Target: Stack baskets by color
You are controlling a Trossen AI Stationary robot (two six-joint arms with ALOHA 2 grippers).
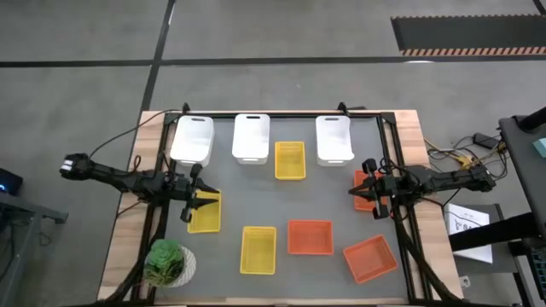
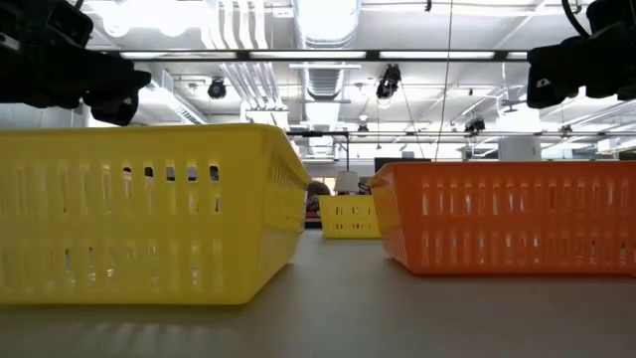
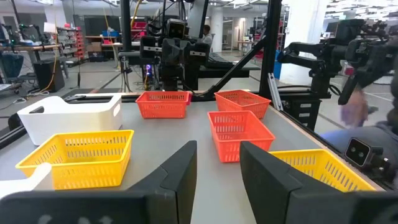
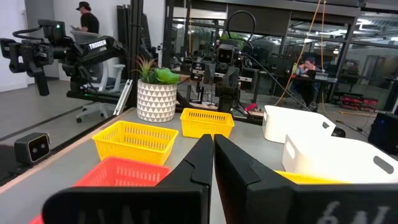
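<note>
No stack is seen in the high view: all 9 baskets lie singly on the table [image 1: 281,205], so the sorting is judged not yet begun, and 3 stacks remain to be built.

Places are given from the potted plant [image 1: 167,263], which stands at the table's near left corner. The 3 white baskets [image 1: 252,137] are lined up along the far edge, well apart from the plant. 1 yellow basket [image 1: 290,160] sits just in front of that row, between the middle and right white ones. A second yellow basket [image 1: 205,211] lies just beyond the plant, and a third yellow basket [image 1: 258,249] lies to the plant's right, near the front edge. Farther right along the front, 2 orange baskets [image 1: 310,237] are found, the outer one turned askew. The third orange basket [image 1: 365,189] lies at the far right side, mostly hidden under the right arm.

The left gripper [image 1: 189,205] is held over the yellow basket beyond the plant, fingers narrowly parted and holding nothing. The right gripper [image 1: 368,189] is held over the hidden orange basket, fingers pressed together and empty.
</note>
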